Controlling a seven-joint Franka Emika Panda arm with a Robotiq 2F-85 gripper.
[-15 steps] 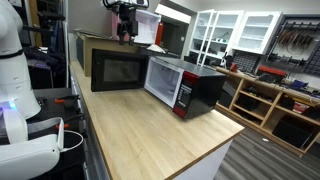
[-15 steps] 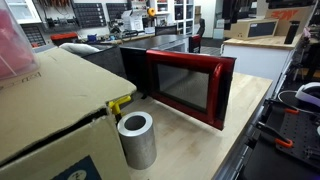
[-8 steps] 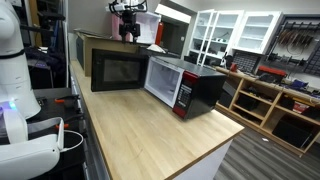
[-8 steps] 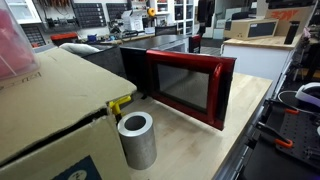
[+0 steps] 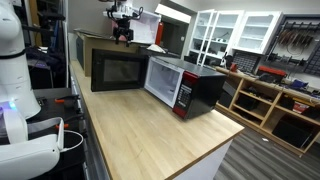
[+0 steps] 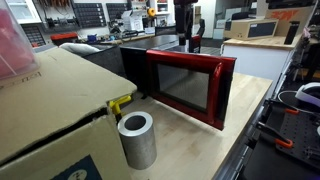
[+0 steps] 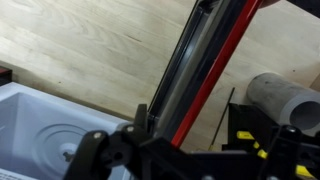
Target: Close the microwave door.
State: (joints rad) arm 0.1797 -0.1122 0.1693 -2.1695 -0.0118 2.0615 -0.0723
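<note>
the microwave [image 5: 198, 88] sits on the wooden desk [image 5: 150, 140] with its cavity open. the microwave door [image 6: 190, 85] is swung wide out, standing upright on its hinge. in an exterior view its red face and dark window look toward the cardboard box [image 6: 50, 110].

the fingers [image 6: 184, 38] hang just above the door's top edge, not touching it as far as can be seen. the wrist view looks straight down on that edge. it runs as a long black-and-red strip on a diagonal, with the white cavity [image 7: 40, 135] on the black side and the red face on the other. the fingers are only dark blurred shapes low in that view. they are wide open, and nothing appears to be held.

closing likely means coming down on the red side and pushing across the door's long axis toward the cavity. a grey cylinder [image 6: 135, 140] stands near that red side, so the descent looks tight there. the desk between door and cavity shows bare.
</note>
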